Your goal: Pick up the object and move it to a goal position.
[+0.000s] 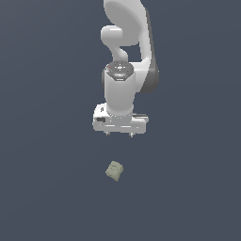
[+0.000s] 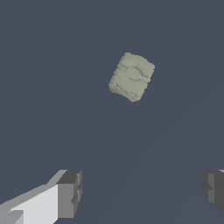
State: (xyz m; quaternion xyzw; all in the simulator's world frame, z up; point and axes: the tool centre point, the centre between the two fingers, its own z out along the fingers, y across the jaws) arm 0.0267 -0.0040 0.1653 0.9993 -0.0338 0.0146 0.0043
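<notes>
- Approach step: gripper (image 1: 119, 134) released, jaws spread wide, holding nothing.
- Olive-beige lump (image 1: 114, 171) on the bench (image 1: 42, 188), near the gripper but apart.
- Next, probably: centring over the lump, descending, clenching.

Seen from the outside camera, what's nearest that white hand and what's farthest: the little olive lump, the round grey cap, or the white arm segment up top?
1. Small pale olive-beige lump, on the floor below the open white hand.
2. Round grey cap, above the hand on the wrist joint.
3. Curved white arm segment, highest in the exterior view.
</notes>
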